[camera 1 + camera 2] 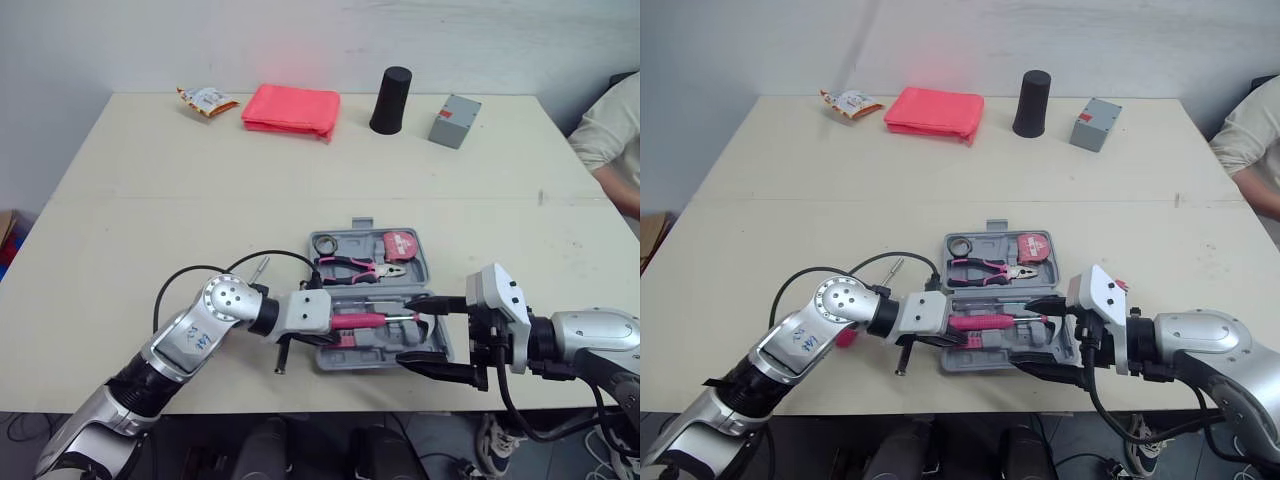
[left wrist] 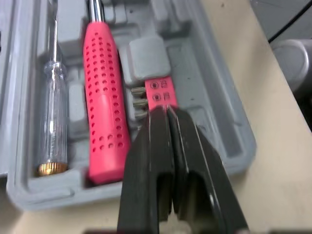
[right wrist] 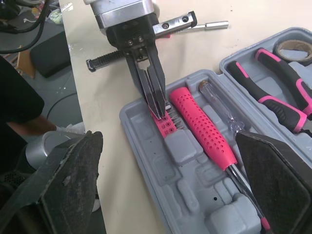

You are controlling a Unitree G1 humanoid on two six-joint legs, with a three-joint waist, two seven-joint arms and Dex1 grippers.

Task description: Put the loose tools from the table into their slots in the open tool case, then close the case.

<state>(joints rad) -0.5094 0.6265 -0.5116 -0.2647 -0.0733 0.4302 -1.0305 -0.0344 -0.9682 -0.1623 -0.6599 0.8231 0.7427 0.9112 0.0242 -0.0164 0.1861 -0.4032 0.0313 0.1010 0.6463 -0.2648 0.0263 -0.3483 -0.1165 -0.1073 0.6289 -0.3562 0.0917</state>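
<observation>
The open tool case [image 3: 161, 185] is lying near the front edge of the table [image 1: 150, 180], its long axis running left to right. The left gripper [image 2: 165, 113] is reaching into the near tray from the left. Its two fingers are pressed together with no gap, and their tips are touching the pink bit holder [image 2: 159, 91]. Just beyond the holder, the pink hammer [image 1: 360, 320] is sitting in its slot along the case's length, handle toward the robot's left and shaft pointing right. A clear tester screwdriver [image 2: 51, 107] is lying parallel on its far side. The pliers [image 1: 352, 267] are resting in the far half, nose pointing right. The right gripper [image 1: 418, 332] is hovering at the case's right end, fingers spread wide apart. A loose screwdriver is lying on the table just left of the case, slanting away from the robot.
</observation>
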